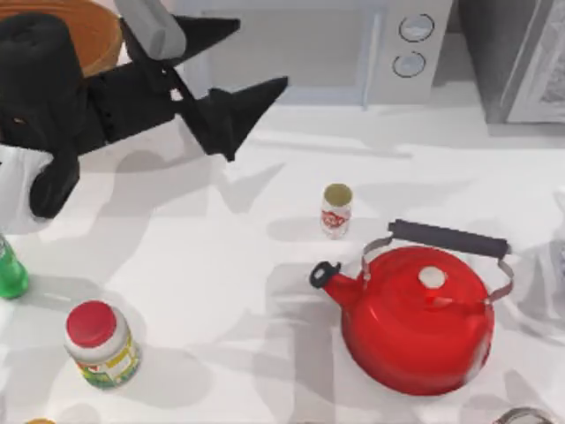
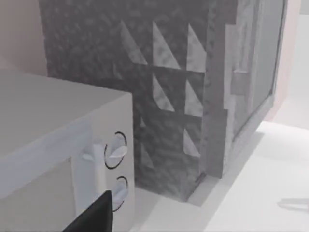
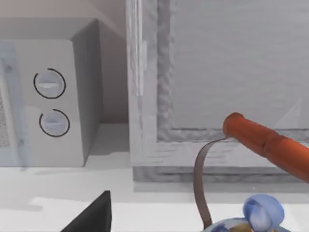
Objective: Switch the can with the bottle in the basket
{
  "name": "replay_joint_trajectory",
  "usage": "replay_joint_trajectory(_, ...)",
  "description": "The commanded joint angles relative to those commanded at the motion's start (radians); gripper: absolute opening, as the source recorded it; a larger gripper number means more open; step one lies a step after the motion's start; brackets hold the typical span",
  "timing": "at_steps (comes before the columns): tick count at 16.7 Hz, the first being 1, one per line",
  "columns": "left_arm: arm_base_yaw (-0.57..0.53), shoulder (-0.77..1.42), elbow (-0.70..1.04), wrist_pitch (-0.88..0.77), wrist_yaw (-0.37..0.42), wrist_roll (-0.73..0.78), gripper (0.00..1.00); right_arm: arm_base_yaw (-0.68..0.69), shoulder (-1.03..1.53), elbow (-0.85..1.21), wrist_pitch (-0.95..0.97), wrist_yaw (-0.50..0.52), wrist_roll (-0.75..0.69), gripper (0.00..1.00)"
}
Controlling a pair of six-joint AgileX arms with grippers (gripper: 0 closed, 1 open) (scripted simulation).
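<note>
**Left gripper up near basket, can still on table**

Left gripper point(image 1: 252, 79), black, hangs high over the top-left part of the table, fingers spread apart and holding nothing. Its arm covers much of the large round woven brown wicker basket point(image 1: 93, 31); only an orange-brown arc of rim shows at the top-left corner, so its contents cannot be made out.

Tiny white cylindrical can with red markings and tan-gold top point(image 1: 336, 210) stands upright on the white table point(image 1: 221, 291), near centre, just beyond the spout of the big red kettle point(image 1: 415, 322) with a dark handle. They are apart.

Small green bottle point(image 1: 11, 272) is cut off by the left edge; neck and label not visible. Red-lidded jar with yellow-green label point(image 1: 101, 344) stands near it, lower left.

White microwave point(image 1: 353, 44) with two round dials sits at the back edge.

Right wrist view: another pot's orange handle point(image 3: 268, 145) close up, microwave dials behind, one dark fingertip point(image 3: 91, 215) at the frame edge; right gripper's state cannot be told.
</note>
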Motion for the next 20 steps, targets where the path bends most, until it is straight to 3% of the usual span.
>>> replay_joint_trajectory(7, 0.12, -0.977, -0.402, -0.421, -0.38, -0.006, 1.0, 0.0, 0.0, 0.0, 0.0, 0.0, 0.0, 1.0)
replay_joint_trajectory(11, 0.193, -1.403, -0.622, -0.652, -0.591, -0.011, 1.0, 0.0, 0.0, 0.0, 0.0, 0.0, 0.0, 1.0)
replay_joint_trajectory(16, 0.258, -1.707, -0.816, -0.855, -0.777, -0.015, 1.0, 0.0, 0.0, 0.0, 0.0, 0.0, 0.0, 1.0)
replay_joint_trajectory(20, 0.272, -1.765, -0.858, -0.9, -0.818, -0.016, 1.0, 0.0, 0.0, 0.0, 0.0, 0.0, 0.0, 1.0)
